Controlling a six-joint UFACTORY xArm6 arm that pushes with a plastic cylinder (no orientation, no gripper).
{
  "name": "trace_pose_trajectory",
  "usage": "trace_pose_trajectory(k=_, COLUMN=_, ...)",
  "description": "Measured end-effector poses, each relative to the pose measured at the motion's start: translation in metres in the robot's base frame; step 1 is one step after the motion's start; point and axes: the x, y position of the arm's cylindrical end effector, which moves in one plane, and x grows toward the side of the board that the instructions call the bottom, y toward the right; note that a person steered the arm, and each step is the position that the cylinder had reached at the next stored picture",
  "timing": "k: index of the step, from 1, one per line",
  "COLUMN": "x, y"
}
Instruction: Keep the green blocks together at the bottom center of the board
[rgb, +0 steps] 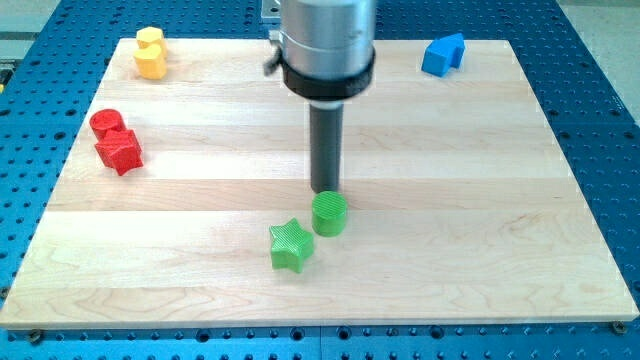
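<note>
green cylinder (329, 213) and green star (291, 245) are close together; my tip (326, 190), which has no fingers, sits just behind the cylinder, so push gently toward the worktop's (480, 250) bottom edge.

My tip (326, 190) sits just behind the green cylinder (329, 213), about touching it. The green star (291, 245) lies just beside that cylinder, toward the view's lower left, near the board's (480, 240) bottom center.
</note>
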Motion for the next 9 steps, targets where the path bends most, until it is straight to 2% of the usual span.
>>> trace_pose_trajectory(k=2, x=0.059, y=-0.023)
trace_pose_trajectory(k=3, x=0.033, y=-0.026)
trace_pose_trajectory(k=4, x=0.031, y=-0.076)
trace_pose_trajectory(k=6, x=0.061, y=-0.084)
trace_pose_trajectory(k=9, x=0.073, y=-0.081)
